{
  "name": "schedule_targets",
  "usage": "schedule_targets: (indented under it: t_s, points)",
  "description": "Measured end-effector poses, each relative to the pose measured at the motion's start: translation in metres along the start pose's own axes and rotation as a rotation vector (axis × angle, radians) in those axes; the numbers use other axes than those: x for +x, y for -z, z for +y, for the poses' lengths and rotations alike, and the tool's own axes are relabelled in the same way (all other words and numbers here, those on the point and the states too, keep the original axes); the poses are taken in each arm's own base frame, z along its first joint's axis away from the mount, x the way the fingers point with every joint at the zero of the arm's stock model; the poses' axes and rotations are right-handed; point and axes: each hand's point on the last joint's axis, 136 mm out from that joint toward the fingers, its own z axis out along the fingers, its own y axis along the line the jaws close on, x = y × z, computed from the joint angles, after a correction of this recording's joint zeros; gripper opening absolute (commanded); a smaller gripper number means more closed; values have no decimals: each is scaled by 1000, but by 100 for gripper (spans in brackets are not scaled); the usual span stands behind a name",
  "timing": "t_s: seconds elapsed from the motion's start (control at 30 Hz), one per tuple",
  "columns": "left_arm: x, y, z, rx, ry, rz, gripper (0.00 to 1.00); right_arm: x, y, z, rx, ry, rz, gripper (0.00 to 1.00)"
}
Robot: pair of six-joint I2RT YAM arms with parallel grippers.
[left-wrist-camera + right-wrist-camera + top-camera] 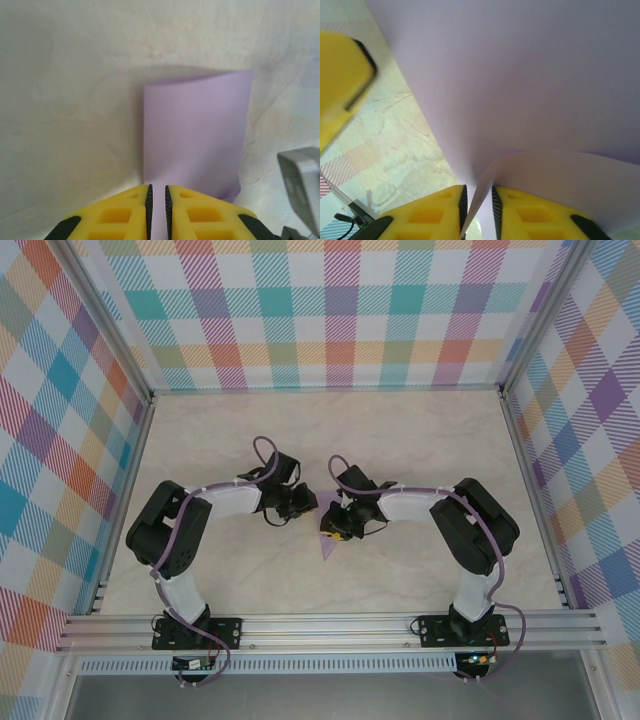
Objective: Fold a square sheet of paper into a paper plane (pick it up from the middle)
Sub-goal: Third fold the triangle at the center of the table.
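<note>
Yellow fingers (435, 212) of the right gripper (478, 190) sit closest, a little apart. The thin edge of the purple sheet of paper (520, 75) runs up through the gap and does not fill it, so these jaws are loose, not pinching. Past the tips the paper spreads wide and curls over to the right of the jaws. The left gripper (158, 189) has its jaws almost together, with just a thin slit. Purple shows in the slit, but I cannot tell if they pinch the paper. Just ahead of those tips the folded paper stands up from the pale table (60, 100). From above, both grippers are close but apart, and a purple corner pokes out under the right one.
</note>
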Motion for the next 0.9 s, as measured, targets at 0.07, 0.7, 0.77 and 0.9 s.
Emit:
schedule_targets:
  t_s: [0.07, 0.7, 0.77, 0.9]
  points:
    - [-10, 9, 3, -1, 24, -29, 19, -1, 0, 2, -5, 0, -1, 33]
    - [8, 27, 13, 69, 117, 17, 16, 0, -1, 2, -10, 5, 0, 29]
    - [11, 29, 10, 89, 111, 26, 16, 1, -1, 1, -7, 4, 0, 26]
    - [21, 31, 2, 117, 91, 50, 15, 1, -1, -2, -6, 3, -3, 22]
